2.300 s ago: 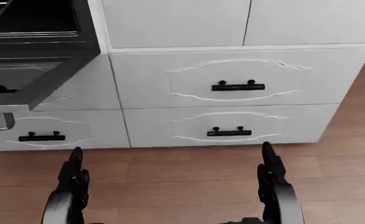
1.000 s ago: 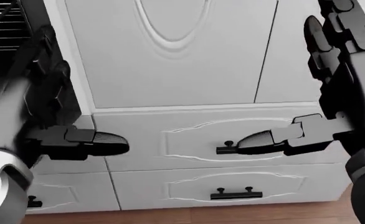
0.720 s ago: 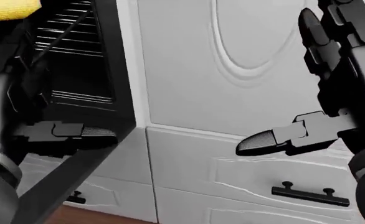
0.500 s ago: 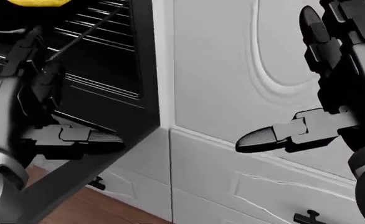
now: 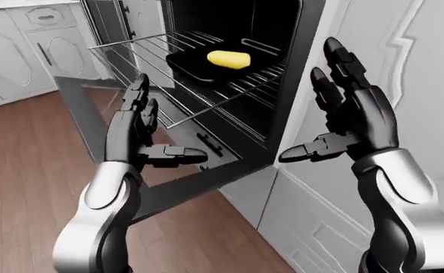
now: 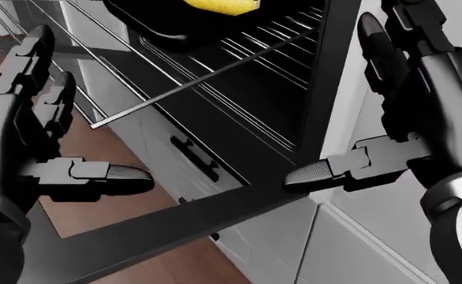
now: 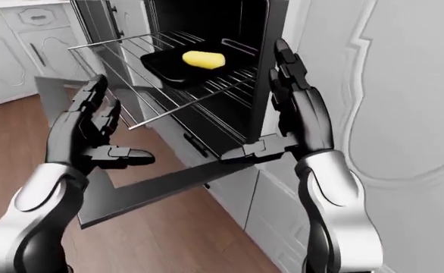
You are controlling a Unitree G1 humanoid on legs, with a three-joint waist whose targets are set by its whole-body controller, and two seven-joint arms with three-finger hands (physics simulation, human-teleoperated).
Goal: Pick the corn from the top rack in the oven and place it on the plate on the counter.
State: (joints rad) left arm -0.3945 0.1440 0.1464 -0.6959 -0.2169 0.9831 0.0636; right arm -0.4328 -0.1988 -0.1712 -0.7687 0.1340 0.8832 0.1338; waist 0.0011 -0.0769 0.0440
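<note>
The yellow corn [image 5: 229,58] lies on a black tray [image 5: 190,67] on the pulled-out wire rack [image 5: 154,51] of the open oven, in the upper middle of the left-eye view. It shows at the top edge of the head view [image 6: 223,5]. My left hand [image 5: 165,122] is open and empty, raised below and left of the rack. My right hand [image 5: 311,102] is open and empty, raised to the right of the oven opening. Both hands stand apart from the corn. No plate shows.
The oven door [image 5: 195,185] hangs open and down between my hands. White cabinet doors [image 5: 52,48] stand at the left and a white panelled cabinet front [image 5: 427,85] at the right. Brown wooden floor [image 5: 25,170] lies below.
The camera has swung left, so the cabinet fronts slid right and the open oven with the corn on its rack came into view. Both hands stay raised and open.
</note>
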